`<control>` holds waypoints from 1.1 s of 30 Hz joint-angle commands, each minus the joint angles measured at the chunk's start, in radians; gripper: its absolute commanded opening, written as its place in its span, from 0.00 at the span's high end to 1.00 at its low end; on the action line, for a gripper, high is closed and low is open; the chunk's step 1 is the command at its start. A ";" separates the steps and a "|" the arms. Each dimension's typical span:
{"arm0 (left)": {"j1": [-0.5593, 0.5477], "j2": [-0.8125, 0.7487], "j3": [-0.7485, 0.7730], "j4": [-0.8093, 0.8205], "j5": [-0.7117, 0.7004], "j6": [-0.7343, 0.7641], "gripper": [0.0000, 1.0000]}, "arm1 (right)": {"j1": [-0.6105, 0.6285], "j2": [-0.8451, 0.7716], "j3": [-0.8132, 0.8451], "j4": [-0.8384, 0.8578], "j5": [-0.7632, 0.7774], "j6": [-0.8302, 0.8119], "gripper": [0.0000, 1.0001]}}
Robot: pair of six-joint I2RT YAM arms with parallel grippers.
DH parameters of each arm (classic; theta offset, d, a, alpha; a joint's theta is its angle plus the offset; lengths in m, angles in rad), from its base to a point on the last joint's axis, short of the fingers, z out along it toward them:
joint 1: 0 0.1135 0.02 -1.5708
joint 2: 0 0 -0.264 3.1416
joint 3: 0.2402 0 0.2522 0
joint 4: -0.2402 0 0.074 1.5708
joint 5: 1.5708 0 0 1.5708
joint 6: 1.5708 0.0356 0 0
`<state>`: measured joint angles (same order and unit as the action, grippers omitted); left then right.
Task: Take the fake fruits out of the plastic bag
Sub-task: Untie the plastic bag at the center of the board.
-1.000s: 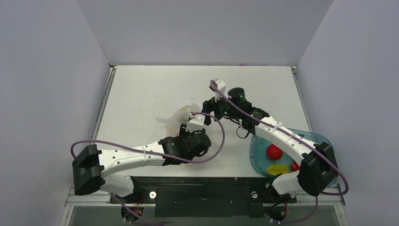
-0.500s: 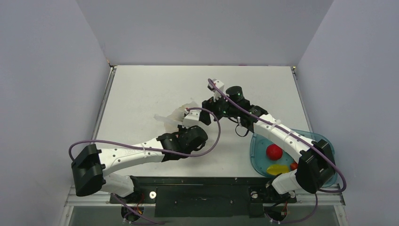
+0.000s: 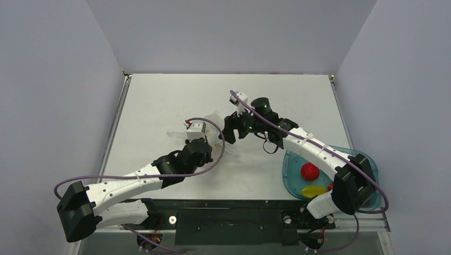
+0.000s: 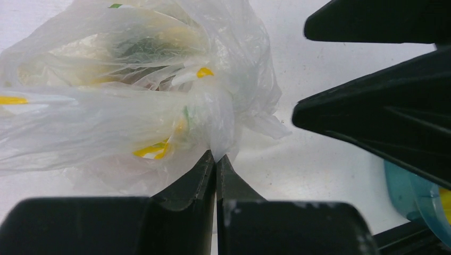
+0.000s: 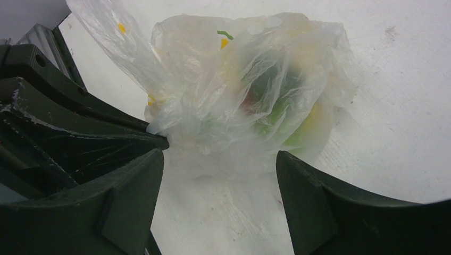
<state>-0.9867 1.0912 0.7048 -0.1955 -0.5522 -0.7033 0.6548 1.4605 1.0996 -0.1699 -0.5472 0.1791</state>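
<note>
From the top camera we see the plastic bag (image 3: 213, 122) lying crumpled on the white surface (image 3: 159, 101), a little left of centre, with both arms reaching in to it. The left claw (image 3: 205, 139) meets the bag from the near side, and the right claw (image 3: 224, 133) sits just beside it on the right. From this height we cannot tell how either claw is set. Well apart from the bag, at the near right, a teal tray (image 3: 369, 159) holds a red fruit (image 3: 309, 171) and a yellow fruit (image 3: 314, 190).

In the left wrist view, the left claw (image 4: 215, 159) has its two fingers pressed together, with a fold of the bag's (image 4: 133, 95) film pinched at their tips. Yellow and green patches show dimly through the film. The dark fingers of the right claw (image 4: 383, 117) fill the right side, and a corner of the tray (image 4: 404, 196) shows beyond them.

In the right wrist view, the right claw (image 5: 219, 156) stands wide apart and grips nothing. The near edge of the bag (image 5: 255, 79) lies between its fingertips; whether either finger touches the film we cannot tell. The fake fruits (image 5: 271, 111) are inside the bag, seen as blurred green, yellow and reddish shapes. At the left, the left claw (image 5: 159, 141) is clamped on a stretched corner of the film.
</note>
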 commanded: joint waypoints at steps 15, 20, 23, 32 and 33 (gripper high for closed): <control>0.015 0.010 0.024 0.142 0.122 -0.032 1.00 | 0.063 0.070 0.076 0.056 0.071 0.011 0.31; 0.018 0.030 0.066 0.090 0.121 -0.024 1.00 | 0.065 0.092 0.085 0.043 0.071 -0.004 0.46; 0.019 0.028 0.080 0.074 0.113 -0.024 1.00 | 0.065 0.093 0.087 0.049 0.042 -0.004 0.59; 0.034 0.009 0.134 -0.055 0.088 -0.047 1.00 | 0.057 0.044 0.040 0.105 0.173 0.009 1.00; 0.035 0.007 0.140 -0.079 0.089 -0.049 1.00 | 0.054 0.029 0.026 0.140 0.189 0.015 1.00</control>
<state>-0.9619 1.1252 0.7765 -0.2085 -0.4423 -0.7341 0.7143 1.5558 1.1534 -0.1448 -0.4580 0.1818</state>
